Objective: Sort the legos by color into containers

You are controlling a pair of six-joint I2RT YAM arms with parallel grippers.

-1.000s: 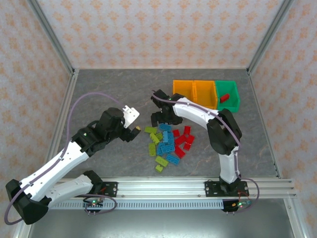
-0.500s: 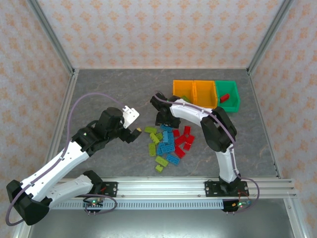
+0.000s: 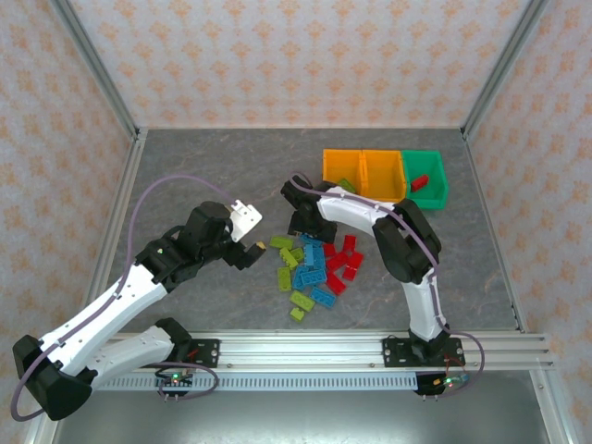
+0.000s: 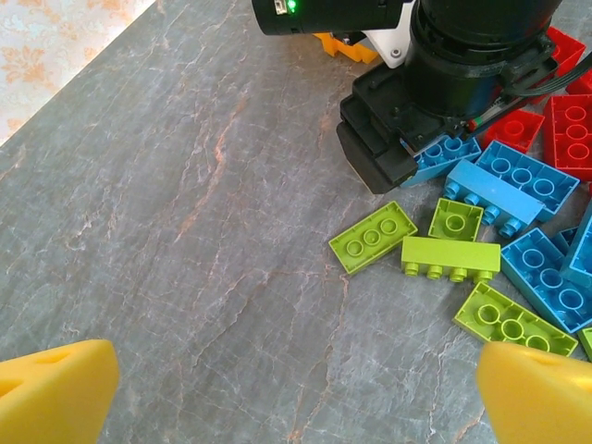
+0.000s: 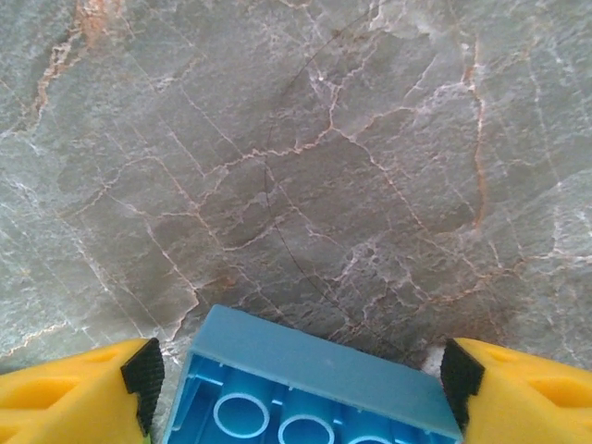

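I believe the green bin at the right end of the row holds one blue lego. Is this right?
Not quite. The lego in the green bin is red, not blue; the top external view shows it. The bin does stand at the right end of the row.

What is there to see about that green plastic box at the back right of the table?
The green plastic bin is a small rectangular box with an open top and smooth walls. It stands upright on the grey marbled tabletop, at the right end of a row of three bins. Its left wall looks to sit against an orange plastic bin of the same size. One small red studded brick lies inside it, and nothing else shows in it.
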